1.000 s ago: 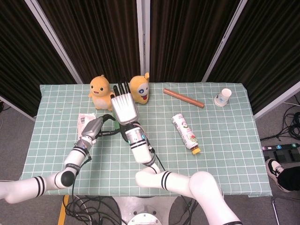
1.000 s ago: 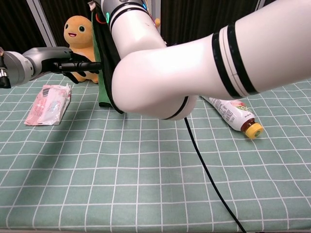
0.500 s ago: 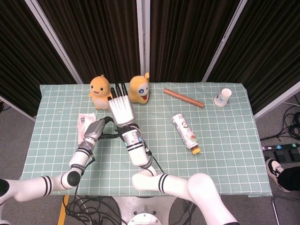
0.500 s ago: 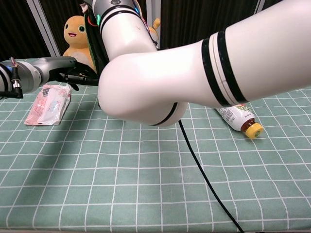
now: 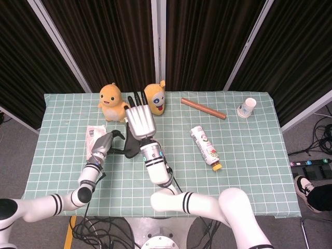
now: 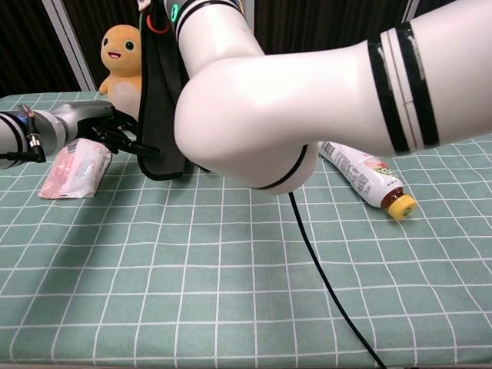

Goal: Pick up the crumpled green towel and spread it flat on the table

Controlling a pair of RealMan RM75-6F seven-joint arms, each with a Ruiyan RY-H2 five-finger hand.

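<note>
The green towel [image 6: 161, 108] looks dark and hangs in a long fold from my right hand, its lower end just above the table. In the head view it shows as a dark bunch [image 5: 129, 148] between the two hands. My right hand [image 5: 139, 120] is raised over the table's left-centre, fingers pointing away, holding the towel's top; in the chest view only its wrist and large white forearm [image 6: 307, 100] show. My left hand [image 6: 104, 129] is low at the left and pinches the towel's lower edge; it also shows from above [image 5: 104, 145].
A pink-and-white packet [image 6: 75, 165] lies left of the towel. Two orange plush toys [image 5: 110, 101] [image 5: 154, 98] stand behind. A bottle [image 5: 206, 147] lies at the centre-right, with a brown stick [image 5: 203, 108] and paper cup [image 5: 247, 107] further back right.
My left hand has dropped toward the table with the towel's edge. The towel hangs lower and wider. My right hand shifted slightly.
</note>
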